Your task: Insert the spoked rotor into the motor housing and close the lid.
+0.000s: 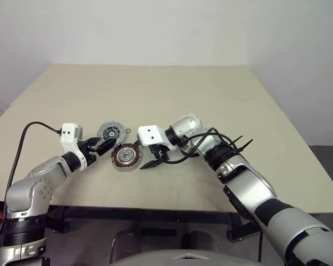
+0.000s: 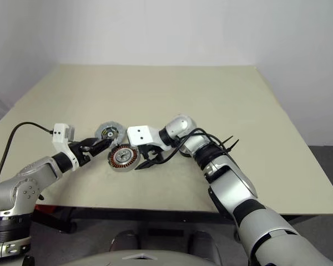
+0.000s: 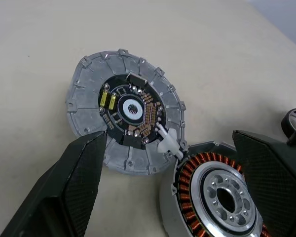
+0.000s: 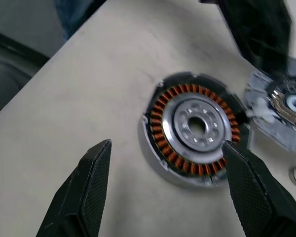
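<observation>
Copper-wound motor housing just beside lid, between open fingers.

The motor housing is cut off by the lower edge in the left wrist view. In the right wrist view, the lid is blurred and cropped at the edge.

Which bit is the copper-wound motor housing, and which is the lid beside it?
motor housing (image 4: 195,129), right wrist view, on its pale silver centre inside the copper ring.
lid (image 3: 130,108), left wrist view, on the dark circuit board at its centre.
</observation>
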Controlling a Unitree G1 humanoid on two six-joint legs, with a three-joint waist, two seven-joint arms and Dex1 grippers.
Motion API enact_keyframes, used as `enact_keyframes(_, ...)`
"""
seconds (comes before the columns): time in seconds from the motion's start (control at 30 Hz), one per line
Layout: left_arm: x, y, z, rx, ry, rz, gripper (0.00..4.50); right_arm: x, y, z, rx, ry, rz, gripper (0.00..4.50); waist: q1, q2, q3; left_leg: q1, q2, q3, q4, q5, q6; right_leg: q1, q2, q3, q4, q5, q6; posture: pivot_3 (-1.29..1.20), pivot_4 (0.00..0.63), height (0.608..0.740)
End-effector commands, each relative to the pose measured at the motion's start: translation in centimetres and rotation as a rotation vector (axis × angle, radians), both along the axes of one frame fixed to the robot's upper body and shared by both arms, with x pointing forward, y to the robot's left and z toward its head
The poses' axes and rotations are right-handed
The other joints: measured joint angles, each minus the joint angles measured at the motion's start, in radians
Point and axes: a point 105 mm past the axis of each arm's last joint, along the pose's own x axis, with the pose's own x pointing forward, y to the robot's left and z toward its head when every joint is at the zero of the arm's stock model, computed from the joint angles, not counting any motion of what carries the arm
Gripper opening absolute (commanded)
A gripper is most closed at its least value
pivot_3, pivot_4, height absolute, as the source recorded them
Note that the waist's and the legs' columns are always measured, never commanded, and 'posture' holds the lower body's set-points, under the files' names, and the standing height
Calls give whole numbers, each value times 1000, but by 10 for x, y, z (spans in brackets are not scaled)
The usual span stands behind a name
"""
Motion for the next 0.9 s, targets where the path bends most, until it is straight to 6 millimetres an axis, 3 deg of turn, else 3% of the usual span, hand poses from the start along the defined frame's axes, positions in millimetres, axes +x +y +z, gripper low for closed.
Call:
enact_keyframes(0.03, 3, 2, 15, 5, -49, 1, 4334, 1, 3, 7, -30, -72, 57, 4033, 0, 0, 0, 0, 0, 0, 0, 0, 0, 0, 0, 0, 0, 0, 0, 0, 0, 740)
enact_keyframes(0.3, 3, 5, 14, 12, -49, 12, 4334, 12, 7, 8, -58, -130, 48, 4033, -7, 0, 0, 0, 0, 0, 0, 0, 0, 0, 0, 0, 0, 0, 0, 0, 0, 740)
enact_keyframes(0.37, 2, 6, 14, 14, -49, 15, 4373, 15, 9, 10, -52, -138, 40, 3466, -14, 0, 0, 0, 0, 0, 0, 0, 0, 0, 0, 0, 0, 0, -1, 0, 0, 740)
enact_keyframes(0.43, 2, 7, 15, 16, -50, 19, 4373, 15, 11, 10, -46, -140, 40, 3466, -19, 0, 0, 0, 0, 0, 0, 0, 0, 0, 0, 0, 0, 0, -1, 0, 0, 740)
enact_keyframes(0.9, 3, 11, 14, 27, -50, 31, 4373, -3, 8, -15, -138, -169, 164, 3466, -25, 0, 0, 0, 0, 0, 0, 0, 0, 0, 0, 0, 1, -1, -1, 0, 0, 740)
